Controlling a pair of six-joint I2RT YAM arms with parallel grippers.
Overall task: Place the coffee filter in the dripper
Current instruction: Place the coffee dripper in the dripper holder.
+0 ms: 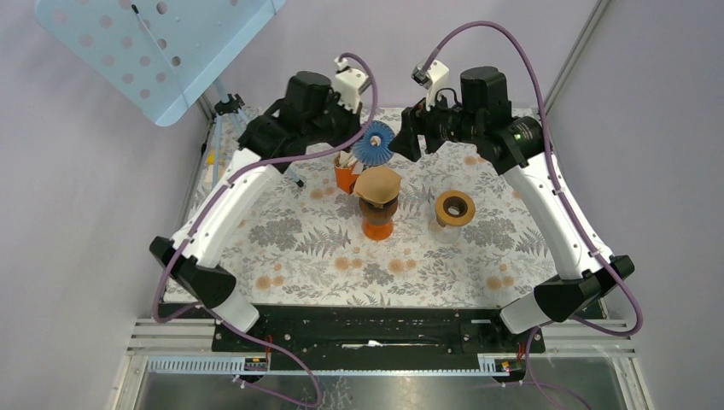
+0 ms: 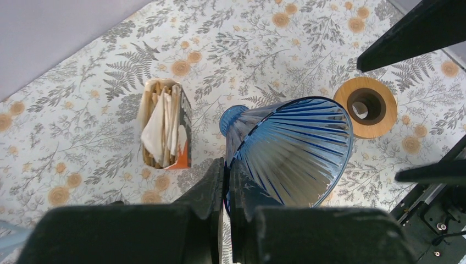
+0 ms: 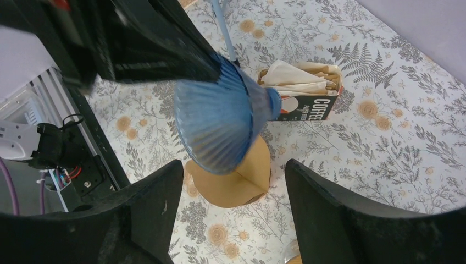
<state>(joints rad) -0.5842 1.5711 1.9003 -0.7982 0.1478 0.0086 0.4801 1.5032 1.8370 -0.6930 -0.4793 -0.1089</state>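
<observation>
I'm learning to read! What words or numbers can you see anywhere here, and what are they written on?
"COFFEE": white capital letters on the dark side of the filter box, seen from the right wrist.
A smaller line just under it: too blurred to read.
Blue dripper, brown filter, wooden ring: no writing shows on them.

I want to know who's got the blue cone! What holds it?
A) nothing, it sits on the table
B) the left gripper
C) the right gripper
B: the left gripper is pinched shut on the blue cone at its rim, while the right gripper stands open.
</observation>
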